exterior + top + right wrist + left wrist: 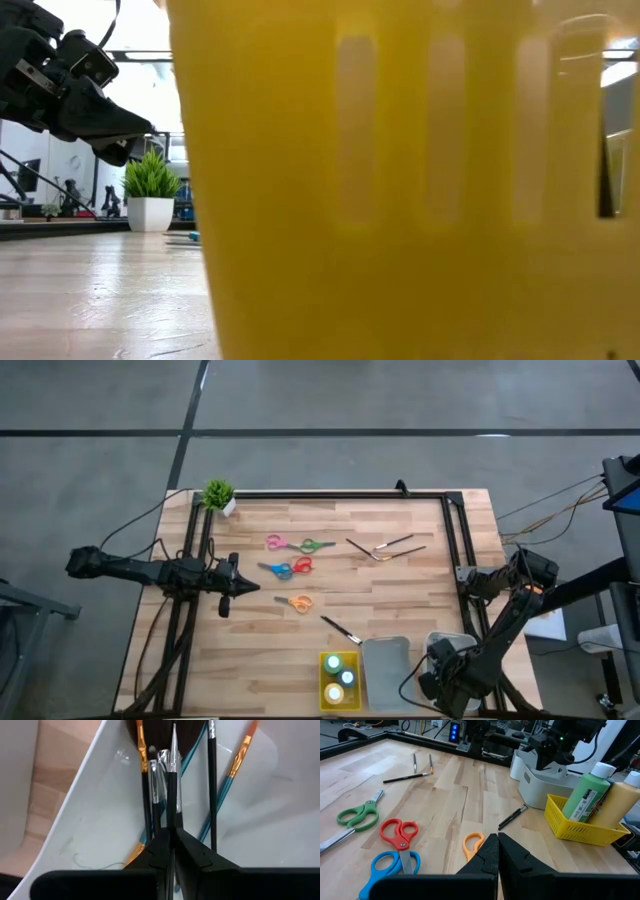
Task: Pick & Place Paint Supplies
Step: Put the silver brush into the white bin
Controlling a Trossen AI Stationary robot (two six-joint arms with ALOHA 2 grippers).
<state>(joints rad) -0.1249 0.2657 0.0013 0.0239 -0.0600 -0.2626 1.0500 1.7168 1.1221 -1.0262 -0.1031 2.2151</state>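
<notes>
**Brush pinched over the white tray**

A thin brush [172,775] is pinched lengthwise between the right hand's [172,847] fingers, its long axis in line with them, over the white tray [95,810] where other brushes [212,780] lie. The left hand [237,586], pressed together, is held level above the tabletop [400,600], pointed toward the orange scissors [296,602].

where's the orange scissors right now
In the high view the orange scissors lie on the table just left of centre, right of the shut left gripper, below the red and blue scissors and up-left of a lone dark brush.
</notes>
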